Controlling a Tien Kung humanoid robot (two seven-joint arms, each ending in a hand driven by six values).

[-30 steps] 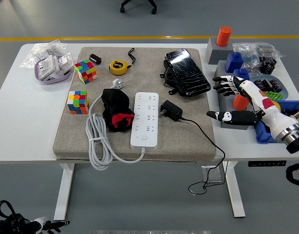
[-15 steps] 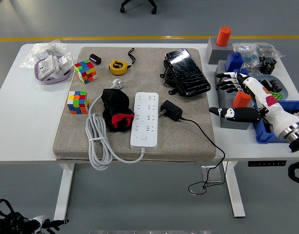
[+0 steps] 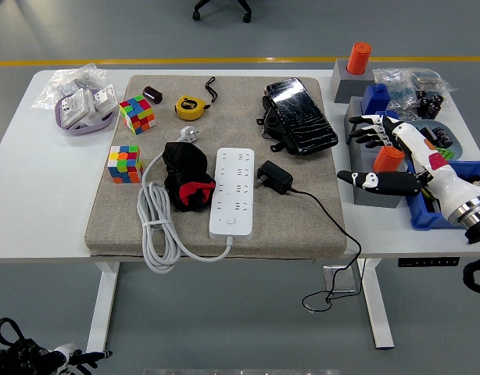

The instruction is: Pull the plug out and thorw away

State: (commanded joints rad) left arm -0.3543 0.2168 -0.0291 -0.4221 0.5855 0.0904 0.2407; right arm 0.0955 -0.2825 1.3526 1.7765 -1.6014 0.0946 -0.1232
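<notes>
A white power strip lies on the grey mat at the table's middle. A black plug adapter lies at the strip's right edge; I cannot tell whether its prongs sit in a socket. Its black cable runs right and hangs over the front edge. My right hand, white with black fingers, hovers over the grey tray at the right, well clear of the plug. Its fingers are spread and hold nothing. The left arm is partly in view at the bottom left.
A black and red glove and a coiled white cord lie left of the strip. Two colour cubes, a yellow tape measure and a black pouch sit on the mat. Blue bins and orange cylinders crowd the right.
My right hand has drifted slightly right and up over the grey tray. The plug and the power strip have not moved.
</notes>
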